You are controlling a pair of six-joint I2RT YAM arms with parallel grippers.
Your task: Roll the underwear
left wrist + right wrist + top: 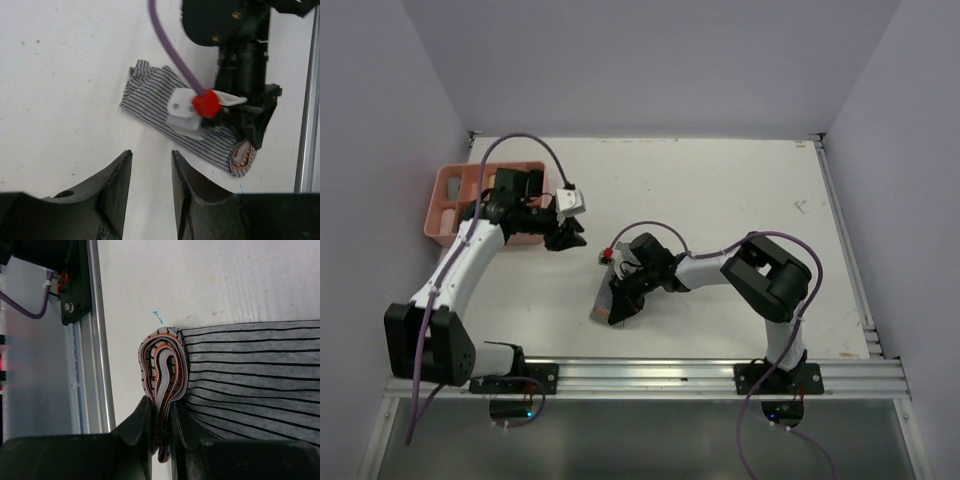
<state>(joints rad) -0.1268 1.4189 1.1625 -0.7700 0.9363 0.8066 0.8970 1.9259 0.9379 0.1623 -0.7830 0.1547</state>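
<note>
R gripper (160, 412) clamped on rolled end of grey striped underwear (245, 370). Rest of it lies flat on table (720, 190) nr near edge, roll just beside metal rail (97, 340). L gripper (151, 165) jaws apart, nothing btwn, hovers nr its other end. At left edge, behind L arm, pink tray (442, 200). From L wrist cam, purple cable (167, 45) crosses over the fabric.

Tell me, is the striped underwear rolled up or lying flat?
Partly rolled: one end of the striped underwear is curled in the right gripper; the rest lies flat.
</note>
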